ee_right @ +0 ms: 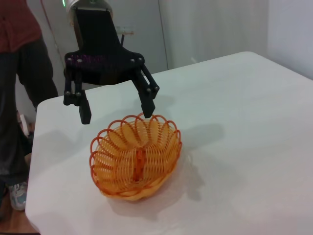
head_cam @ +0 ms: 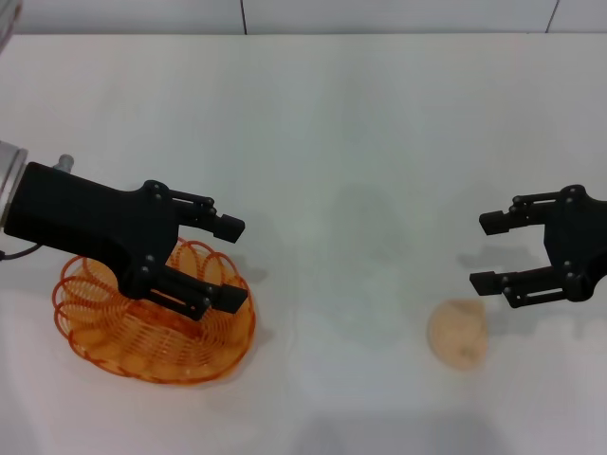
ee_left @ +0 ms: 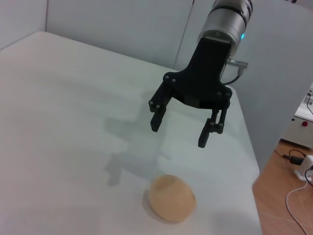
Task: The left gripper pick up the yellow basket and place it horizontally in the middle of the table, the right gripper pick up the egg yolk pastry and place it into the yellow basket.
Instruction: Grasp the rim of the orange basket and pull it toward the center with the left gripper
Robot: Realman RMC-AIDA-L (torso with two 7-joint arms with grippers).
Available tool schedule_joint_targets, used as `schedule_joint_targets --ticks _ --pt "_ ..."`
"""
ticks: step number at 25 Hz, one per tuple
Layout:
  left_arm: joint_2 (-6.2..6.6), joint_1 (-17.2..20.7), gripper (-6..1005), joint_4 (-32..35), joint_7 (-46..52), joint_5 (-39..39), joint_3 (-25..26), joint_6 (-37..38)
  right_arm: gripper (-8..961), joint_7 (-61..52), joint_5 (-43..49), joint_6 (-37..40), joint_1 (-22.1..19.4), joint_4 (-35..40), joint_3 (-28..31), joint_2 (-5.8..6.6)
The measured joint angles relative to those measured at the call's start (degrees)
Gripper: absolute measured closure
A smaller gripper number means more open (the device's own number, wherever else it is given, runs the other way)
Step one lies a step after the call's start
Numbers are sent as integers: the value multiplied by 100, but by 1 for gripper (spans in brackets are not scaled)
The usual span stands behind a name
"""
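The yellow basket (head_cam: 156, 327) stands on the white table (head_cam: 332, 114) at the front left, its opening tipped slightly up. My left gripper (head_cam: 232, 263) is open and empty just above it, one finger over its rim and one beyond it. The right wrist view shows this left gripper (ee_right: 117, 114) spread wide above the basket (ee_right: 134, 161). The egg yolk pastry (head_cam: 458, 332) lies on the table at the front right. My right gripper (head_cam: 482, 252) is open and empty, a little above and behind it. The left wrist view shows that right gripper (ee_left: 179, 135) hovering over the pastry (ee_left: 172, 198).
A person (ee_right: 19, 73) stands by the table's left edge. Beyond the table's right edge (ee_left: 247, 147) are the floor, cables and a white box (ee_left: 305, 122). A wall runs behind the table's far edge (head_cam: 303, 34).
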State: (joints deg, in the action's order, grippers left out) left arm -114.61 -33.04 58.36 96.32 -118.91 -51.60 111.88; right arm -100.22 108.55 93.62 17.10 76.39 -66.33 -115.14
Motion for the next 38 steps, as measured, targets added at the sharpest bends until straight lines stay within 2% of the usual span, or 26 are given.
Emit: schedule_joint_targets --ticks 17,22,25,29,34,37,38 --pt "0 88 136 0 -107 10 36 0 215 0 -51 -30 38 38 -113 -6" --pt "14 188 137 0 -192 18 296 15 215 25 -141 -51 70 28 -117 -8" --pt "78 225 137 9 -93 0 352 34 215 30 -151 -67 88 13 -117 -9" --pt "239 224 137 83 330 -181 353 33 214 15 -151 -75 131 11 -122 -9" --pt "438 86 137 342 1198 -818 308 68 214 -4 -151 -76 146 27 -151 -9" --pt "503 10 137 462 1501 -1131 296 115 214 -6 -153 -85 148 18 -152 -15" --pt "575 -41 137 556 1808 -1432 306 168 214 -6 -153 -89 151 13 -152 -16"
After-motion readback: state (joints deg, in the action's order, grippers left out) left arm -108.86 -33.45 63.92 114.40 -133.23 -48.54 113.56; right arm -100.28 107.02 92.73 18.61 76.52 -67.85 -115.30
